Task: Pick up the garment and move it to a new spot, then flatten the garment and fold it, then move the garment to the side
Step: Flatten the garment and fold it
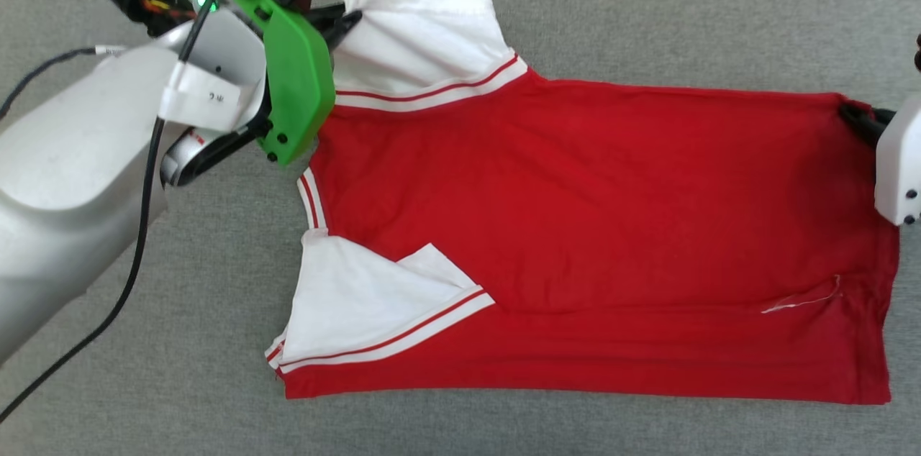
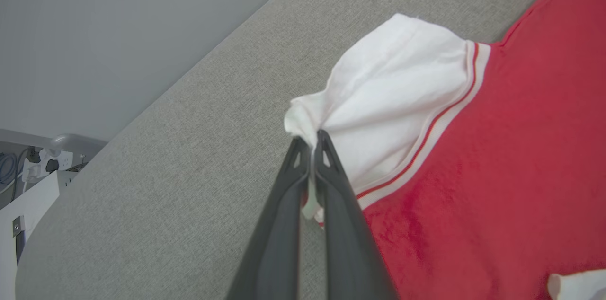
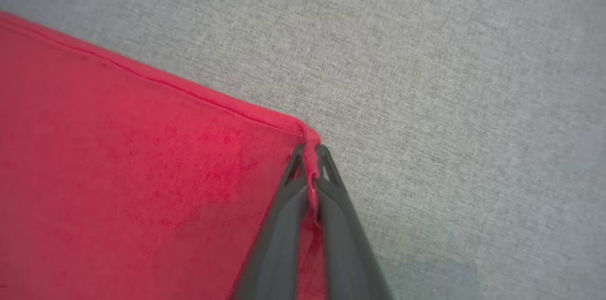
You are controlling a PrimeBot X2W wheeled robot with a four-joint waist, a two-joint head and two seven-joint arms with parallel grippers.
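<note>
Broadly, the grey cloth-covered table (image 1: 647,3) carries the garment (image 1: 575,226) across its middle. The shirt lies sideways, with neck and sleeves to the left, hem to the right and a plain red face up. It is mostly spread, which suggests the flattening or folding stage rather than the first pick-up. The far edge runs almost straight between the two grippers, so I judge they hold opposite ends to keep that edge taut for smoothing, or to carry it toward the near side as a fold. At the far left, the left gripper (image 2: 310,141) has its jaws pinched on a bunched tip of the white far sleeve (image 1: 424,32). At the far right, the right gripper (image 3: 310,148) has its jaws clamped on the red hem corner (image 3: 307,136), with a little cloth squeezed between them. The near sleeve (image 1: 360,305) lies folded inward over the red body, probably already tucked in for the fold. A thin white thread (image 1: 799,301) trails near the right hem.
</note>
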